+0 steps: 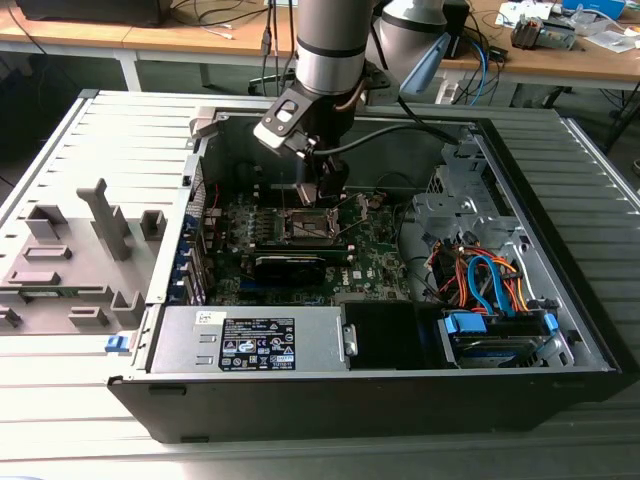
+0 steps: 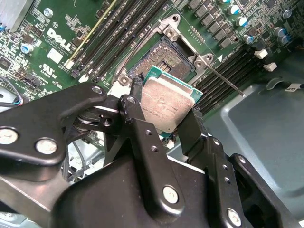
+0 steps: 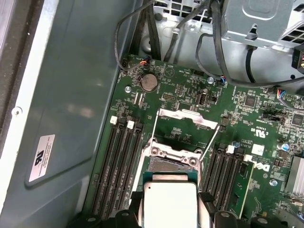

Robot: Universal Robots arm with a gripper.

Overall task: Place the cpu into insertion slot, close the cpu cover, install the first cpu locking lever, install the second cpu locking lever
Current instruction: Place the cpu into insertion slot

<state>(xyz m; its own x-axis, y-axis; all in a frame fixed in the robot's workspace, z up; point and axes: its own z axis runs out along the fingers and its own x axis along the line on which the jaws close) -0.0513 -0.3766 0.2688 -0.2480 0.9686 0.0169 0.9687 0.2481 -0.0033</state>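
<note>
In the exterior view the arm reaches down into the open computer case. Its gripper sits a little above the middle of the frame, over the motherboard.

In the second wrist view the two black fingers are drawn in narrow and pinch the cpu by opposite edges. Its silver lid faces the camera and a green border shows around it.

The insertion slot lies just beyond the chip, a dark pin field inside a silver metal frame with nothing seated in it. One corner of the chip overlaps the slot's near edge in that view. Whether it touches the frame or hangs just above it I cannot tell from this angle; it looks to be just above.

In the first wrist view the cpu cover appears swung back, away from the slot. Two thin locking levers run free along either side of the socket frame, neither hooked down.

As I judge it, the work is at its first step:
- **Chip:** it is carried to the socket and roughly lined up, but not yet laid in.
- **Cover:** it is open.
- **Levers:** both stand unlatched, so all four parts of the task are left to do.
</note>
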